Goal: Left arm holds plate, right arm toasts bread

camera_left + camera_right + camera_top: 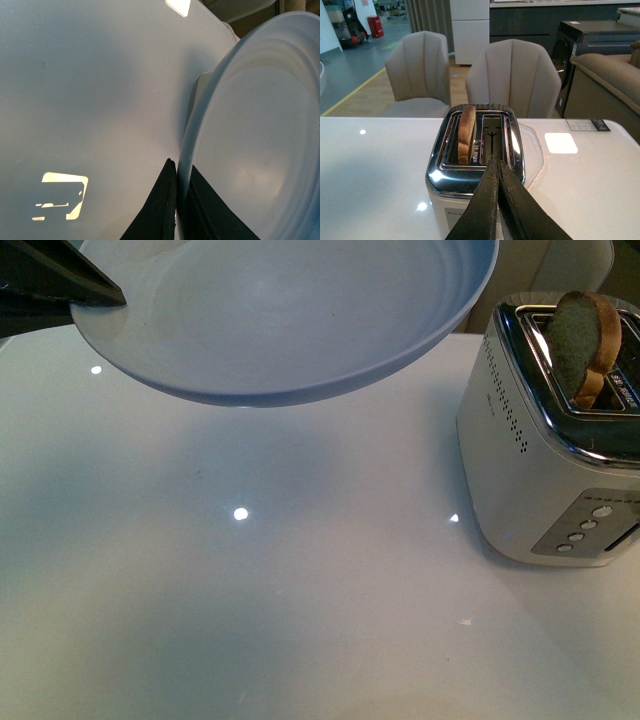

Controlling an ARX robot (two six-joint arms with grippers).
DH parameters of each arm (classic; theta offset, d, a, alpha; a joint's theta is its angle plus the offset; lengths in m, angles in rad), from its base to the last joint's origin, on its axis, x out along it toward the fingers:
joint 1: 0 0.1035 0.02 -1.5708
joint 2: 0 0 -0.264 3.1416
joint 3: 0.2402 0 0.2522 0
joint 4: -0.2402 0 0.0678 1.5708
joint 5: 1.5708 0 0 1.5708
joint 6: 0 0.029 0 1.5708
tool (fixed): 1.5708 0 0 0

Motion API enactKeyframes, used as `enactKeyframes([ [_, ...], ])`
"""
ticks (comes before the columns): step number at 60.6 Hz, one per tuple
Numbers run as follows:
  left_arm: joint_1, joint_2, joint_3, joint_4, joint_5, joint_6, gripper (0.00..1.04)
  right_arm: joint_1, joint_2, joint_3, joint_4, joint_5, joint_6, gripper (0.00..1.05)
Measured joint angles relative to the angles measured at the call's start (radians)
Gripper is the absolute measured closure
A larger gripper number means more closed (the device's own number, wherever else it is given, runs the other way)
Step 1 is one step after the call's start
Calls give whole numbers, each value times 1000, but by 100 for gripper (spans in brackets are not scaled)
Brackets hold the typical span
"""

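All I get of the machine on my screens is its finger ends. The left gripper [180, 172] has two matte black fingers [156, 212], flat wedges that narrow to blunt tips, with a faint seam running along the inner edge. The right gripper [496, 162] has the same long black tapered fingers [479, 212], whose surface looks slightly rough and dusty grey.
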Motion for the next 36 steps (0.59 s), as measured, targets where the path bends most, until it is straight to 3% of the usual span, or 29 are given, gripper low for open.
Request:
enactKeyframes([
  [3, 0, 0, 0, 0, 0, 0, 102, 0, 0, 0, 0, 0, -1, 102],
  [13, 0, 0, 0, 0, 0, 0, 102, 0, 0, 0, -1, 0, -1, 76],
  [20, 0, 0, 0, 0, 0, 0, 102, 0, -1, 0, -1, 0, -1, 50],
  [36, 0, -1, 0, 0, 6, 4, 102, 0, -1, 0, -1, 0, 0, 7],
])
